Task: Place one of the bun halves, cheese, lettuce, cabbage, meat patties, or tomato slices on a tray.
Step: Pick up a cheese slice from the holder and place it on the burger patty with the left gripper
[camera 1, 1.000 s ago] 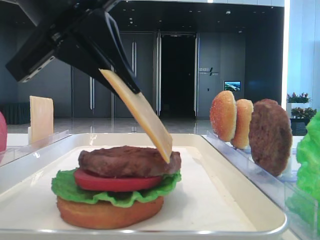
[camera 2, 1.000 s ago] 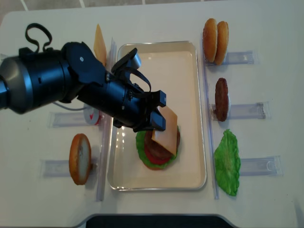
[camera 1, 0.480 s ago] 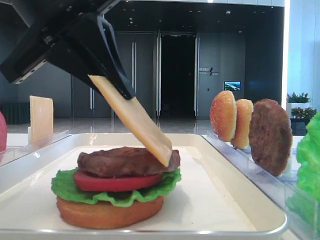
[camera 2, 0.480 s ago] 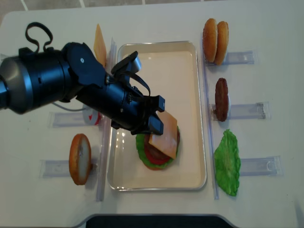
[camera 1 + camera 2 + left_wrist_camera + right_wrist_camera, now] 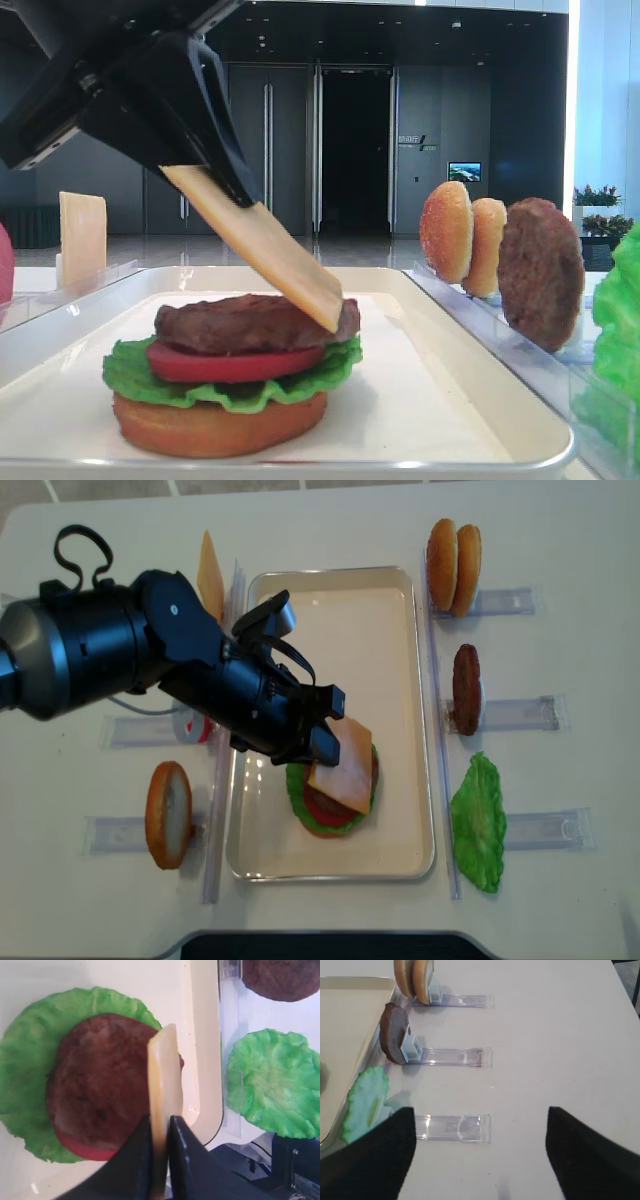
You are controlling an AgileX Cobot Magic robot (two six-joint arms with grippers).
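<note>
The left gripper [image 5: 161, 1132] has its jaws clamped on the cheese [image 5: 255, 243], slanted so its low corner touches the patty [image 5: 250, 322] on the tray [image 5: 440, 400]; the right gripper [image 5: 480, 1155] stands wide apart.

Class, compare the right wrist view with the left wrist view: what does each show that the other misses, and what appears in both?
Only the right wrist view shows the two golden-brown round bun halves standing in a clear plastic rack, plus the open right gripper. Only the left wrist view shows the left gripper shut on the thin pale-yellow square cheese slice, tilted over the stack's dark brown bumpy round patty. Both show the cream-white rimmed tray, a ruffled green lettuce leaf beside it, and a racked second patty.
</note>
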